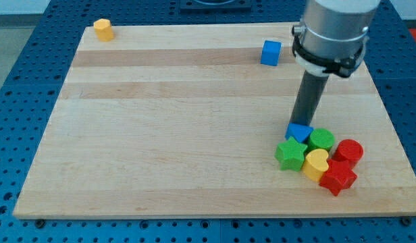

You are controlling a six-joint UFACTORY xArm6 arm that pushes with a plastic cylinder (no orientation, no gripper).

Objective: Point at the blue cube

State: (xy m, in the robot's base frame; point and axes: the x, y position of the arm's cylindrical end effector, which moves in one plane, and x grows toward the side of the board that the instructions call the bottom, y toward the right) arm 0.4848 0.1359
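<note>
The blue cube [270, 52] stands alone near the view's top right on the wooden board [161, 135]. My tip [302, 124] is well below it, right at the top edge of a second blue block [299, 133] that heads a cluster. That cluster holds a green star [290, 154], a green cylinder [322, 140], a yellow heart-shaped block [316, 164], a red cylinder [348, 152] and a red star [338, 177]. The rod rises from the tip to the grey arm body [333, 30].
A yellow block [103, 30] sits at the board's top left corner. The board lies on a blue perforated table [19, 81]. The cluster is close to the board's lower right edge.
</note>
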